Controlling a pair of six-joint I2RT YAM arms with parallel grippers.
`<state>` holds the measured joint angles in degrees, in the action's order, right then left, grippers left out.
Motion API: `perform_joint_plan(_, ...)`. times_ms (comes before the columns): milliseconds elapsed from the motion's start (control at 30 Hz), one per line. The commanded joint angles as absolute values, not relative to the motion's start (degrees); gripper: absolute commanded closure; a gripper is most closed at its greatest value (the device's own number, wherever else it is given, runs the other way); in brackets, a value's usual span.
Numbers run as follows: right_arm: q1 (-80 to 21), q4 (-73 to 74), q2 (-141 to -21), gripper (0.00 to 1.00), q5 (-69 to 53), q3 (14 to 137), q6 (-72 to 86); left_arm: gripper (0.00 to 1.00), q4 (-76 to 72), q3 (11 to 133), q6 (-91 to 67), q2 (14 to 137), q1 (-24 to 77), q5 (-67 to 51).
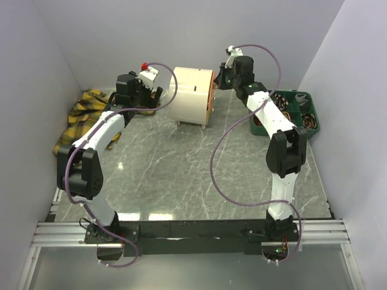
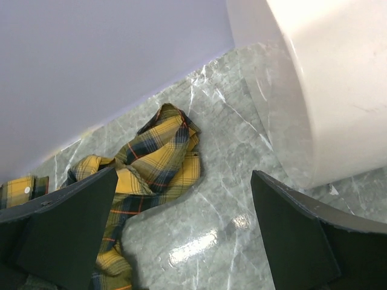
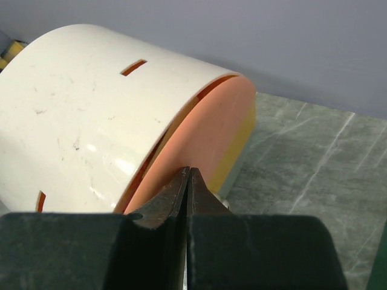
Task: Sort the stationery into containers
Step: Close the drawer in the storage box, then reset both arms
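Cream plastic fills our right wrist view: the cabinet (image 3: 91,115) lies on its side at the back of the marble table (image 1: 181,163), its orange drawer (image 3: 202,139) facing our right arm, and from here the drawer looks pushed in or nearly so, with only a thin orange seam showing along the shell. Our right gripper (image 3: 189,181) has its 2 fingers pressed together, tips right at the drawer face, though we cannot tell whether they touch it. Over on the other side, our left gripper (image 2: 181,235) hangs with its fingers spread wide and nothing between them, just beside the cabinet's closed end, above bare marble with the plaid cloth (image 2: 151,163) bunched against the wall behind. The green tray (image 1: 296,112) sits well apart at the far right, partly hidden by our right arm, its compartments showing dark coiled bits; we can't pick out any pen or highlighter in it, or anywhere on the table. Our read: we're on the drawer step, either nudging it home or about to work it open. If it's a close, the next move wants a straight push along the cabinet's axis, with our left gripper ready to brace the round body so it doesn't roll or slide. If it's an open, those fingers need to part and find an edge.
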<state>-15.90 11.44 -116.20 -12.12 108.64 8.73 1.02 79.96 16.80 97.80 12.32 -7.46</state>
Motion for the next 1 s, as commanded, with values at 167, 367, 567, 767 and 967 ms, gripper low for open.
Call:
perform_joint_plan(167, -19.34, 9.67, -116.90, 0.96, -11.87, 110.92, 9.41, 0.01, -1.14, 82.97, 16.26, 98.27, 13.10, -4.93)
perform_joint_plan(367, -15.75, 11.34, -108.31, 0.91, -5.63, 104.44, 7.82, 0.00, -0.44, 80.95, 14.77, 93.80, 12.75, -0.80)
perform_joint_plan(567, -11.78, 12.92, -99.33, 0.45, -5.09, 96.43, 3.79, 0.01, 1.84, 77.79, 12.83, 87.38, 12.75, 2.02)
perform_joint_plan(767, -11.07, 15.99, -95.46, 0.05, -7.63, 90.62, 0.53, 0.01, 2.72, 74.36, 8.97, 84.20, 10.29, 3.69)
perform_joint_plan(967, -11.34, 19.60, -93.00, 0.00, -0.71, 86.93, 8.08, 0.00, 3.25, 73.56, 4.48, 84.37, 6.33, 0.97)
